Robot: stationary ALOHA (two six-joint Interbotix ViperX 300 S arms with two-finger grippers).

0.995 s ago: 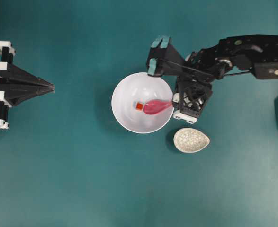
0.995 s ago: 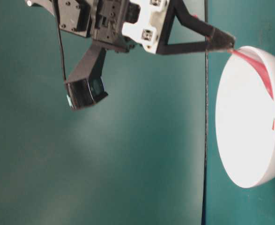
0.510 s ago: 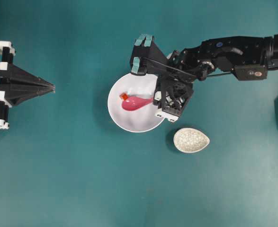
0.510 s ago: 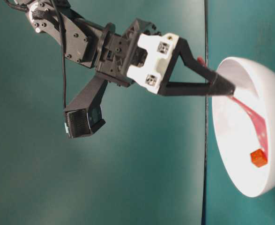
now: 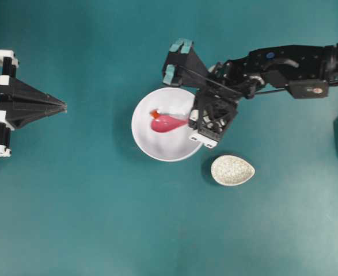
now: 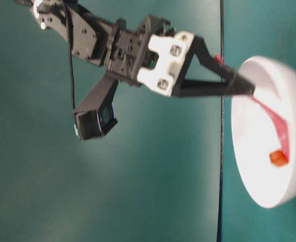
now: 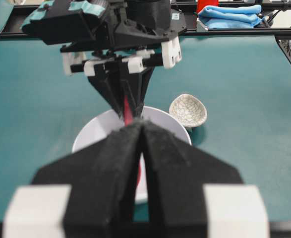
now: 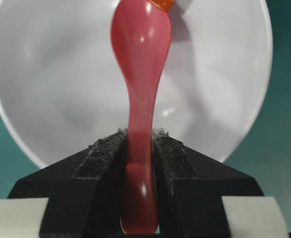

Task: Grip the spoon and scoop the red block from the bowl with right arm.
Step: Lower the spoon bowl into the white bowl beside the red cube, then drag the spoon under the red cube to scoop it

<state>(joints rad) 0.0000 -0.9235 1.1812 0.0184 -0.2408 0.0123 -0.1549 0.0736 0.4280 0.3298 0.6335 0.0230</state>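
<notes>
Right tool is clamped on pink spoon handle; red block sits at scoop tip, inside white bowl. Risk: block gets pushed ahead vs. scooped, or bowl slid across counter.

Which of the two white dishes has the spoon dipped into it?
The large plain white round bowl. The glossy pink spoon reaches into it beside the tiny red-orange block. The small speckled teardrop dish sits apart on the table, holding nothing.
</notes>
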